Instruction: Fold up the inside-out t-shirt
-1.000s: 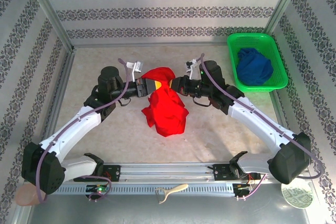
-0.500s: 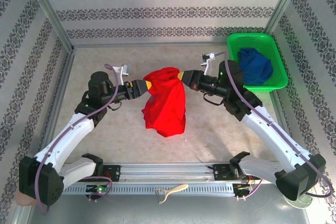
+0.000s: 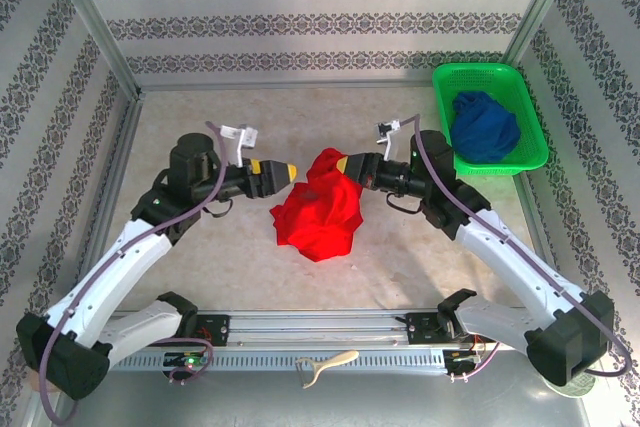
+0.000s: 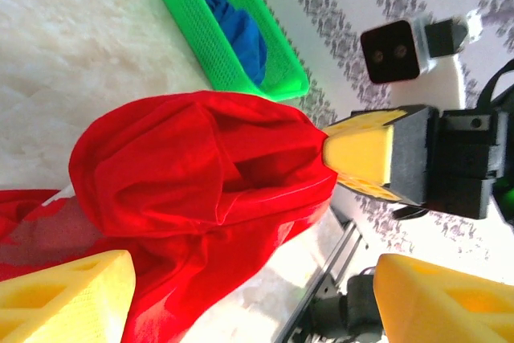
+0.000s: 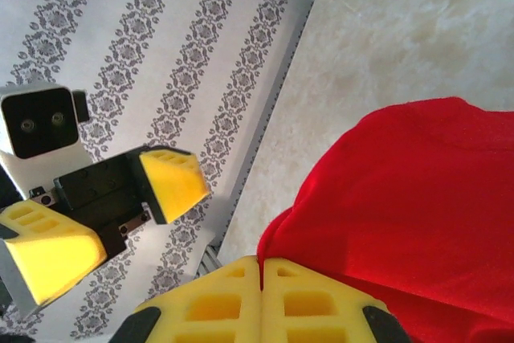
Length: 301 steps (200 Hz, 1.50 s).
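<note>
I hold the t-shirt point(image 3: 320, 212) clenched in the right end effector point(image 3: 343, 164); the left end effector point(image 3: 288, 169) (released) hovers just left of it

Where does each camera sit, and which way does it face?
Top external: above and behind the robot, looking down at the table; left hand and right hand flank the bright red cloth t-shirt.
Left wrist: on that wrist, facing the right hand shut on the t-shirt; own open fingers.
Right wrist: on that wrist, facing the open left hand; own shut fingers.
Shared: all three show the t-shirt.
</note>
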Available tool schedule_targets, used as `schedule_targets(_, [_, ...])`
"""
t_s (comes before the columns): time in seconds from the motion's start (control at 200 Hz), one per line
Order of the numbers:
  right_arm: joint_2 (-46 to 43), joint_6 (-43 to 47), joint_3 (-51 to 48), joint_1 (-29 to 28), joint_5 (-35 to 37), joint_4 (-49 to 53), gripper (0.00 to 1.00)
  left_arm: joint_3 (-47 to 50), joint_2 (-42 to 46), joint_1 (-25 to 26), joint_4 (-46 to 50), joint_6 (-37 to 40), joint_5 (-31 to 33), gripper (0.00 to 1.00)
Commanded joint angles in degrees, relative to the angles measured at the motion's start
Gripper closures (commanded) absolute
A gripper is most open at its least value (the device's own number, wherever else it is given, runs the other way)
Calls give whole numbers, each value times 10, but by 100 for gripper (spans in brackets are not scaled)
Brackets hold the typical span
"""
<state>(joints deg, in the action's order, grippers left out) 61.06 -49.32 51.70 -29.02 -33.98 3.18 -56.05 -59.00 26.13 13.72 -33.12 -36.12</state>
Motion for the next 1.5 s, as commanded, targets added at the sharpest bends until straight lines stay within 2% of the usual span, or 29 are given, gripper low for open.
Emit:
schedule_targets(0.0, [-24,8,-14,-8,-13,-21,100,-30,-37,34,47,66,38,21])
schedule_targets(0.37, [-18,0,-16,-12,-9,-22,100,-52,-143,48,-4,68,31,21])
schedule_targets(0.679, [6,-5,-8,-11,-39,-34,100,-73,-204,69,-34,54,34,22])
schedule_targets(0.809, [-5,-11,-19,0,-50,-35,100,-67,-226,70,-59,36,34,37])
schedule_targets(0.889, [-17,-19,-31,14,-60,-41,100,-57,-231,70,-77,29,41,51])
schedule_targets(1.034, [-43,-26,-60,43,-75,-35,100,-52,-224,67,-96,26,66,93])
schedule_targets(1.069, [-47,-28,-70,50,-76,-32,100,-52,-219,65,-98,24,72,100])
schedule_targets(1.234, [-53,-18,-118,73,-53,-9,100,-50,-171,46,-117,6,68,100])
schedule_targets(1.344, [-42,-5,-146,72,8,27,100,-43,-136,31,-142,-13,40,100])
schedule_targets(1.359, [-39,-1,-148,72,14,37,92,-41,-132,29,-147,-17,34,100])
schedule_targets(1.389, [-32,11,-144,71,35,63,69,-36,-123,24,-160,-23,23,100])
schedule_targets(1.414, [-29,23,-138,69,51,90,56,-34,-116,20,-167,-29,15,100])
schedule_targets(1.449, [-28,42,-124,68,76,130,46,-28,-110,15,-179,-35,2,100])
schedule_targets(1.499, [-41,59,-102,66,110,176,39,-24,-104,5,-195,-47,-20,100])
